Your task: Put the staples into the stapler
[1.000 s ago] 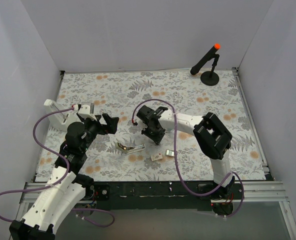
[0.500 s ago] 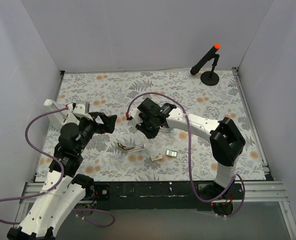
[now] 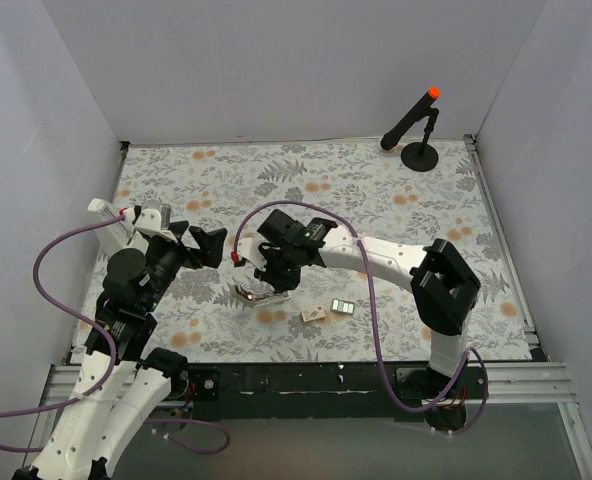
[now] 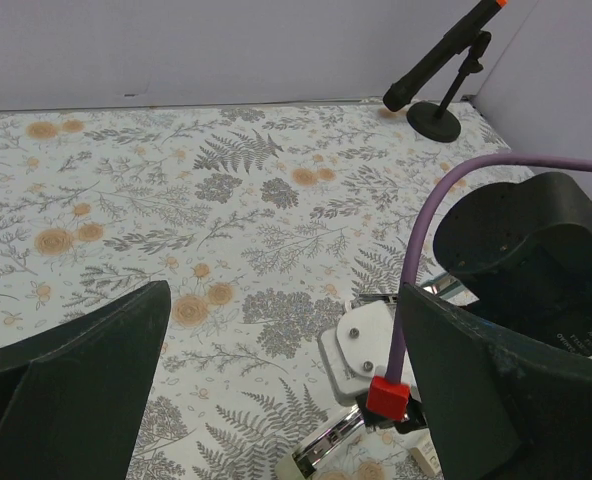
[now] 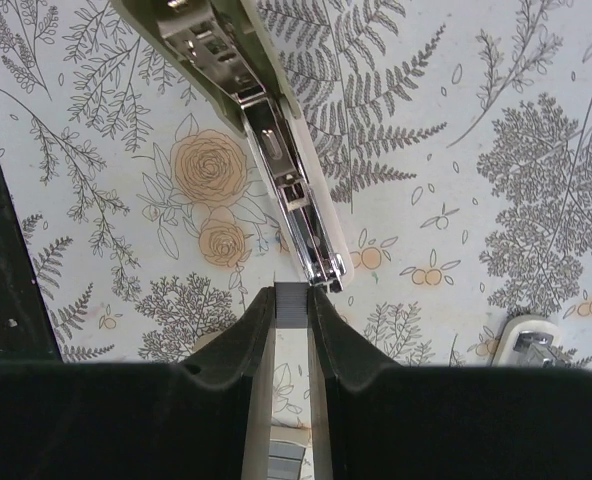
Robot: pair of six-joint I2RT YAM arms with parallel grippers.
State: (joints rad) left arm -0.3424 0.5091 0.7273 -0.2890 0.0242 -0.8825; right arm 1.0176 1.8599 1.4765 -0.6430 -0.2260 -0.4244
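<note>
Flower-and-fern printed tabletop (image 3: 396, 210) inside white walls: we count two staplers, one staple tray, one box, two arms.
One stapler (image 5: 261, 125) lies opened, its metal magazine bare. Our right gripper (image 3: 272, 282) is pinched almost closed on one short staple strip (image 5: 293, 297), whose end sits just beside the magazine's tip. Our left gripper (image 4: 281, 330) hangs spread wide, holding nothing, left of the stapler. The staple tray (image 3: 342, 306) and beige box (image 3: 314, 314) lie side by side to the stapler's right. We see one microphone stand (image 3: 419, 120) in the far right corner.
</note>
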